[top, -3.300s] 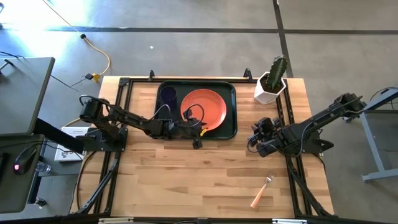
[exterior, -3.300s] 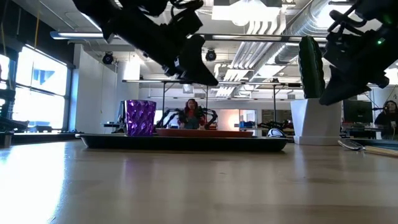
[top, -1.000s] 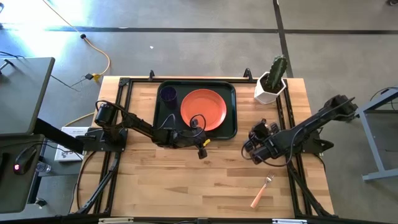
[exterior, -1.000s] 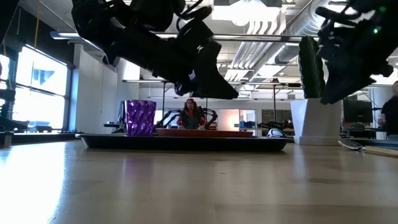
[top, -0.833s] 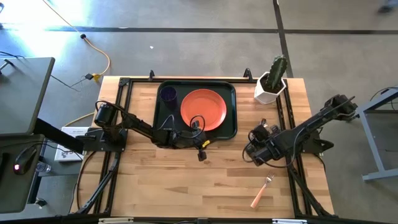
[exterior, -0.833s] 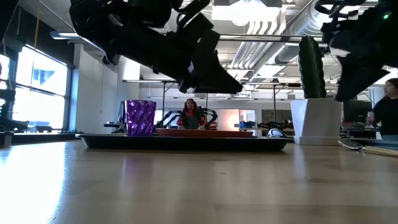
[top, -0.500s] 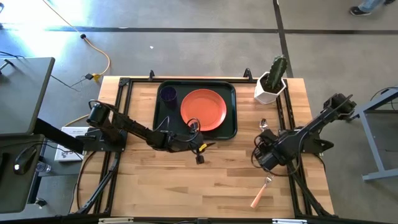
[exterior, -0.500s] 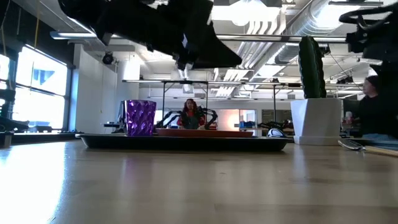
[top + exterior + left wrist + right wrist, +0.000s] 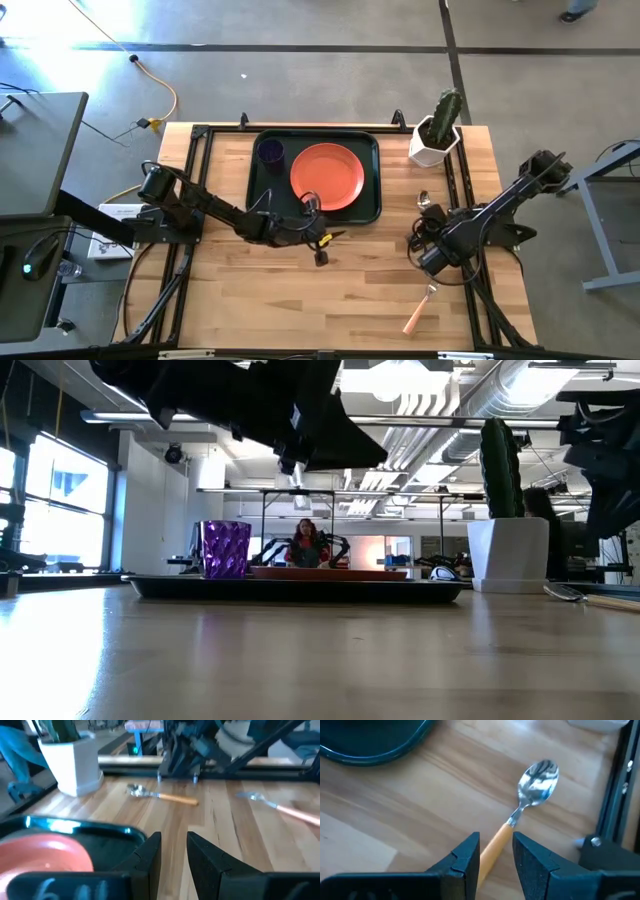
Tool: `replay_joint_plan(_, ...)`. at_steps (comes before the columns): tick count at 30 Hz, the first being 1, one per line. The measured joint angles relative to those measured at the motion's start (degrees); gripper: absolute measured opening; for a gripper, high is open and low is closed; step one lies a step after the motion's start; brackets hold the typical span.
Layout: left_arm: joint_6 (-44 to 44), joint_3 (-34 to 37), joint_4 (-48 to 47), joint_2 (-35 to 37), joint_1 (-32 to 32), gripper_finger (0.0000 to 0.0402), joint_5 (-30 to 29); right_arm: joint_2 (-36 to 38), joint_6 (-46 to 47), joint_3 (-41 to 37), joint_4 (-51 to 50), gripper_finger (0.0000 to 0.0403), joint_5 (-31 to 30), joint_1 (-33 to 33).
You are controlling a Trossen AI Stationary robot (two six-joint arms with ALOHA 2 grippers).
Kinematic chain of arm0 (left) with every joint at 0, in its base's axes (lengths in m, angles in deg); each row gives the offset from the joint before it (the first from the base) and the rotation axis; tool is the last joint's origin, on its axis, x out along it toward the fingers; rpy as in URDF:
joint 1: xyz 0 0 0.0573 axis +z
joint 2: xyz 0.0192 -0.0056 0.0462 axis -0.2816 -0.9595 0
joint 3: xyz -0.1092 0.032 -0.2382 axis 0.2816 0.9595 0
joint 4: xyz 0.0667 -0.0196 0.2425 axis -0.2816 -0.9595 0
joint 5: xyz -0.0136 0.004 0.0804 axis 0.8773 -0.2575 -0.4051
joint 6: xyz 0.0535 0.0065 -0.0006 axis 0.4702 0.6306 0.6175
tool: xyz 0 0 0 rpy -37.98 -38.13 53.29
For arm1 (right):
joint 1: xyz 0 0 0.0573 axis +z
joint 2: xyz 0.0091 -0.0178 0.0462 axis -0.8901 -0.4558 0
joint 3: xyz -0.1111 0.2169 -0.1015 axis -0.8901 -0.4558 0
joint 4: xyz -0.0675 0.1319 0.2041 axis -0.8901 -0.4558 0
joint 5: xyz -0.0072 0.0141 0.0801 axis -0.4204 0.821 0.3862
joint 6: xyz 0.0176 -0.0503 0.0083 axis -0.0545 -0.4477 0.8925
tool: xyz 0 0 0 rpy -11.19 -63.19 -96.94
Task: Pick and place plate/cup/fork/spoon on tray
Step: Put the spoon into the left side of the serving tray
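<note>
The dark green tray (image 9: 372, 205) lies at the table's far middle with the orange-red plate (image 9: 326, 176) and the purple cup (image 9: 270, 152) on it. The spoon (image 9: 538, 774) lies flat on the table right of the tray; its bowl (image 9: 424, 199) shows in the high view. The fork (image 9: 421, 308) lies flat near the near right corner. My right gripper (image 9: 496, 840) is open and hovers over the spoon's wooden handle (image 9: 495, 847), which shows in the gap between its fingers. My left gripper (image 9: 321, 250) is slightly open and empty, raised just near of the tray.
A white pot with a cactus (image 9: 436, 132) stands at the far right corner, beyond the spoon. Black frame rails (image 9: 462, 185) run along the table's left and right sides. Bare wood lies between the tray and the near edge.
My right gripper has gone toward the table's near right and tipped down over the spoon, whose bowl now shows beside the arm. My left gripper has risen a little near of the tray.
</note>
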Motion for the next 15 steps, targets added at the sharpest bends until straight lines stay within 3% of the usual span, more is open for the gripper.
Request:
replay_joint_plan(7, -6.1, 0.0, -8.0, 0.0, 1.6, 0.0082, 0.0, 0.0, -2.2, 0.0, -0.8, 0.0107, 7.9, -6.3)
replay_joint_plan(15, -6.3, 0.0, -8.3, -0.1, 1.5, 0.0082, -0.1, 0.0, -7.0, -0.3, 0.4, 0.0107, 7.0, -17.7)
